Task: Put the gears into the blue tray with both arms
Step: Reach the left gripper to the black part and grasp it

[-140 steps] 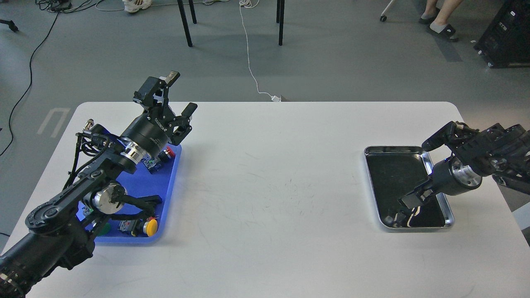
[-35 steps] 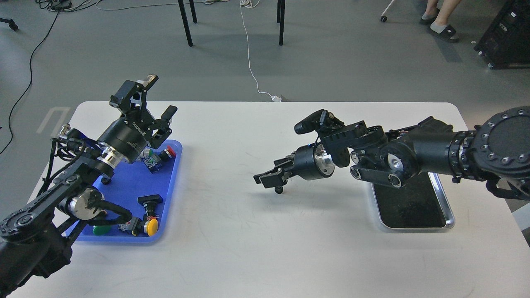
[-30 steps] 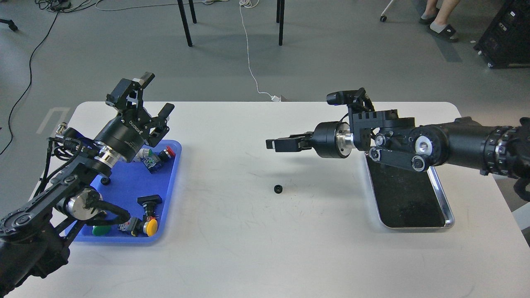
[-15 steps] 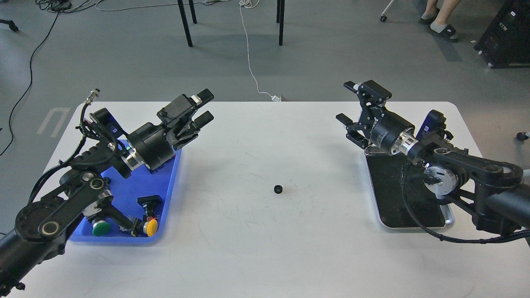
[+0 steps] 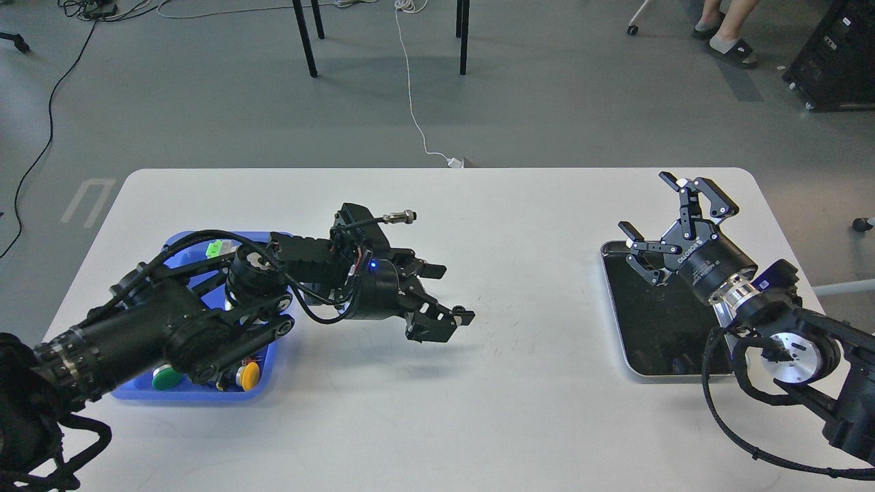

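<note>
Gear (image 5: 461, 310) sits mid-table, at three o'clock of our left gripper (image 5: 444, 301), whose spread fingers flank it, gripping nothing. Our right gripper (image 5: 673, 212) gapes empty over the silver tray (image 5: 618, 321). Blue tray (image 5: 270, 359) lies at nine o'clock.

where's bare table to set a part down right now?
Free: the middle strip between the left gripper and the silver tray, plus the whole near edge. Crowded: the blue tray, under the left arm with push-buttons inside; a gear sits by the fingertips.
</note>
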`<state>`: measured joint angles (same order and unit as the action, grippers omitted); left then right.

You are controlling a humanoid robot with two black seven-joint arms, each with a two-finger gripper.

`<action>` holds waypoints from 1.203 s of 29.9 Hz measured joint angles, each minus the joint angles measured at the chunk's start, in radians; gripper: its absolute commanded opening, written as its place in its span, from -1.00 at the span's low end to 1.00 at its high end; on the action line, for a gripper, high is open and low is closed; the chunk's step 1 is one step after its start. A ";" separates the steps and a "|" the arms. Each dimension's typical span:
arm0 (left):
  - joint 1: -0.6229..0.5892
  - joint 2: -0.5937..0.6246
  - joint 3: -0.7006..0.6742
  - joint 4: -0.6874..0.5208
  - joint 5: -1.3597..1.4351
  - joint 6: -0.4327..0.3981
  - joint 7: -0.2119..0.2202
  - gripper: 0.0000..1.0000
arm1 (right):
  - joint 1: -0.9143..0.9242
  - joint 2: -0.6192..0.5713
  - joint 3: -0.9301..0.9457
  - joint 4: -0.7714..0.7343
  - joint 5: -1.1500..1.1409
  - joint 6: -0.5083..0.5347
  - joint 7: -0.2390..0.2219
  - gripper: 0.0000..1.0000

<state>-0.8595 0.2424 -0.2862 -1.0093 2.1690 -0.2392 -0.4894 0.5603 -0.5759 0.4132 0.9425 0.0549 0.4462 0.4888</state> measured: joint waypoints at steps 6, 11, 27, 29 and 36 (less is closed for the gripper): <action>-0.080 -0.158 0.118 0.218 0.013 0.057 0.001 0.74 | -0.029 -0.023 0.032 0.011 0.000 0.000 0.000 0.90; -0.091 -0.206 0.173 0.298 0.013 0.070 0.001 0.34 | -0.039 -0.039 0.033 0.026 0.000 0.000 0.000 0.90; -0.052 -0.177 0.190 0.320 0.012 0.073 0.000 -0.50 | -0.041 -0.052 0.033 0.038 -0.001 0.000 0.000 0.90; -0.047 -0.176 0.190 0.320 0.012 0.073 0.000 -0.68 | -0.041 -0.052 0.033 0.038 -0.001 0.000 0.000 0.90; -0.042 -0.173 0.189 0.317 0.012 0.083 0.001 -0.80 | -0.040 -0.053 0.032 0.038 -0.003 0.000 0.000 0.90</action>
<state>-0.9018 0.0697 -0.0973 -0.6921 2.1811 -0.1560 -0.4888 0.5201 -0.6288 0.4449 0.9804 0.0523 0.4464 0.4887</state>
